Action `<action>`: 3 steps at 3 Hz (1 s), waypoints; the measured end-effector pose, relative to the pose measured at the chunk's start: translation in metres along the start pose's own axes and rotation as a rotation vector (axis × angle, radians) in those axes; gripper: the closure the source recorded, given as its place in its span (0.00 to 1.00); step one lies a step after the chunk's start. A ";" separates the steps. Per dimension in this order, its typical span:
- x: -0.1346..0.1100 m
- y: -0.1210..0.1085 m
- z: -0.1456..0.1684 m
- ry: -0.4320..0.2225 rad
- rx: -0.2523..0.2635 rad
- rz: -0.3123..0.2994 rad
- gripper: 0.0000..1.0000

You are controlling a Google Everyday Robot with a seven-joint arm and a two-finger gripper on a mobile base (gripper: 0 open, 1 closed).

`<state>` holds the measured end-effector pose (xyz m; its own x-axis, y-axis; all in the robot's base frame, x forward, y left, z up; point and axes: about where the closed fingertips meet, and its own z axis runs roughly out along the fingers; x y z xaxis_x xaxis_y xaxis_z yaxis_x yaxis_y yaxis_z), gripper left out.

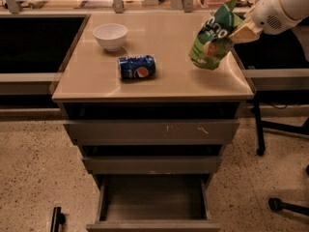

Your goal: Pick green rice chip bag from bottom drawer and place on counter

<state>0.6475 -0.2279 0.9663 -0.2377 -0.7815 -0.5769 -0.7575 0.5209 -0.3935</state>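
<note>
The green rice chip bag [214,38] hangs tilted above the right side of the counter [159,79], held by its upper right edge. My gripper [240,32] comes in from the upper right on a white arm and is shut on the bag. The bag's lower end is close to the counter's right part; I cannot tell if it touches. The bottom drawer [153,202] is pulled out, and its dark inside shows nothing in it.
A blue Pepsi can [137,66] lies on its side mid-counter. A white bowl [110,36] stands at the counter's back left. Two shallower drawers [152,132] sit above the open one. Chair legs [285,204] stand on the floor at right.
</note>
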 end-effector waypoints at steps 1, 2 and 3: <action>0.006 -0.005 0.033 -0.032 -0.060 0.014 1.00; 0.008 -0.006 0.037 -0.033 -0.064 0.018 0.81; 0.008 -0.006 0.037 -0.033 -0.064 0.018 0.58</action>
<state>0.6728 -0.2244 0.9373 -0.2324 -0.7595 -0.6076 -0.7906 0.5114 -0.3368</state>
